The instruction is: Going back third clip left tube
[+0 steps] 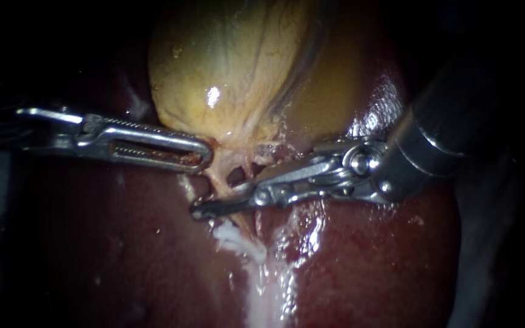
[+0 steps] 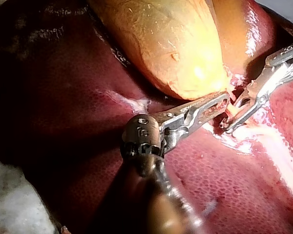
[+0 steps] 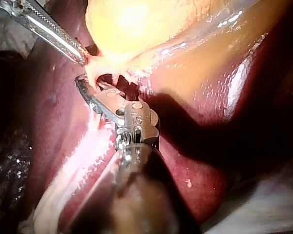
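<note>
The left instrument (image 1: 206, 159) is pinching the gallbladder (image 1: 226, 67), and the right instrument (image 1: 200, 210) is sitting with jaws slightly open around the tube (image 1: 219, 179) under the gallbladder, risking a tear if tugged sideways.

Pale, crumpled cloth (image 2: 12, 204) edges the scene in the left wrist view, and a whitish wrinkled covering (image 3: 278, 200) borders it in the right wrist view. The light is hard and close; around the endoscope's lit patch everything falls black.
</note>
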`<control>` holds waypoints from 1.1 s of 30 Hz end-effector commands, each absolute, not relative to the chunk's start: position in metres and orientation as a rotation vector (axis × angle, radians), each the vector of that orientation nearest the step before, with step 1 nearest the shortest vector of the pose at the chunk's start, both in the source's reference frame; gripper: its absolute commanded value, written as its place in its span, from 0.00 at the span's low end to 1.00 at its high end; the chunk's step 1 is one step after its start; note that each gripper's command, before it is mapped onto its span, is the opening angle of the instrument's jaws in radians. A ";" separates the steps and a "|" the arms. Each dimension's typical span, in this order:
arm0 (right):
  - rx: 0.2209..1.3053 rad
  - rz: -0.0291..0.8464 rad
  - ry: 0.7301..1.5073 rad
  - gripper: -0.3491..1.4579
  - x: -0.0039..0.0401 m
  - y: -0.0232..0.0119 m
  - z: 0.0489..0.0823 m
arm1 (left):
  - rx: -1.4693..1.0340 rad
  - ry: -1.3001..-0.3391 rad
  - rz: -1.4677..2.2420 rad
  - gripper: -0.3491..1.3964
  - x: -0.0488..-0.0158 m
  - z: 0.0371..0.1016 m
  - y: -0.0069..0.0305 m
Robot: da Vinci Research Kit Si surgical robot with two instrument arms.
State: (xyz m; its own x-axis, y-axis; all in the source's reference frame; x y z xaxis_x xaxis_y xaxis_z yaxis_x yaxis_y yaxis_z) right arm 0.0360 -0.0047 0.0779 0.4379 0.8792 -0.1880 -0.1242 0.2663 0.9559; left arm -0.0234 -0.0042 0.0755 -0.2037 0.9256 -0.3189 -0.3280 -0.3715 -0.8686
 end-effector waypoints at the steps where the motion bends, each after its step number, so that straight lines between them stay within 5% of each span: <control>1: 1.085 0.807 0.869 0.00 0.0360 -0.0047 0.0778 | -1.099 -0.833 1.730 0.00 -0.0234 0.0754 -0.0042; 9: 1.054 0.795 0.891 0.00 0.0359 -0.0048 0.0777 | -1.102 -0.834 1.728 0.00 -0.0233 0.0754 -0.0042; 13: 0.900 0.702 1.014 0.33 0.0360 -0.0049 0.0776 | -1.102 -0.834 1.728 0.00 -0.0232 0.0754 -0.0042; 17: 0.862 0.713 1.049 0.45 0.0367 -0.0049 0.0778 | -1.102 -0.834 1.729 0.00 -0.0231 0.0754 -0.0043; 33: 0.816 0.657 1.072 0.47 0.0360 -0.0059 0.0772 | -1.102 -0.833 1.729 0.00 -0.0229 0.0753 -0.0043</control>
